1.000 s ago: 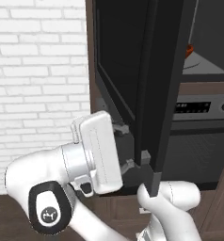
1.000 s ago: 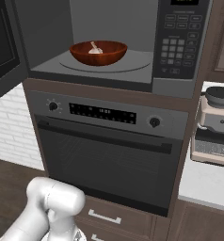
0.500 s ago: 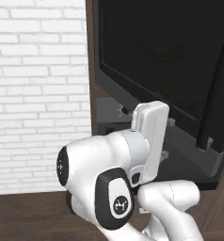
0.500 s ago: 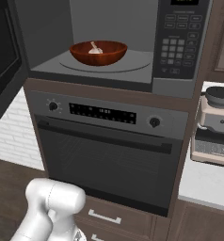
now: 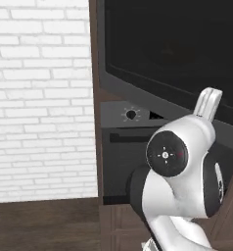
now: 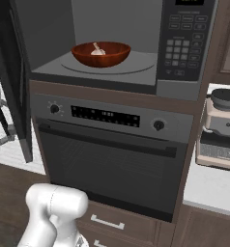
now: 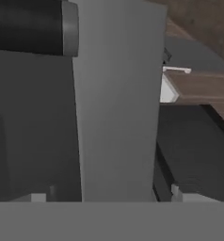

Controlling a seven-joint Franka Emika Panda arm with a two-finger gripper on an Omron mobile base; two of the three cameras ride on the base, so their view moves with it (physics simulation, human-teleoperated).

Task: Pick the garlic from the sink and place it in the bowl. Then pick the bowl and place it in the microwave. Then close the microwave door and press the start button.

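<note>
From the hand camera I see my gripper (image 7: 109,197) spread wide and empty, its tips at six o'clock straddling the grey edge of the microwave door (image 7: 118,103). Farther off, at eleven o'clock in the right base view, the garlic (image 6: 97,48) lies in the bowl (image 6: 101,54) inside the open microwave (image 6: 184,53).

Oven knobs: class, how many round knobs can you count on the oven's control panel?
2: one knob at the panel's left end, one knob at its right end, either side of the display. None seem hidden.
</note>
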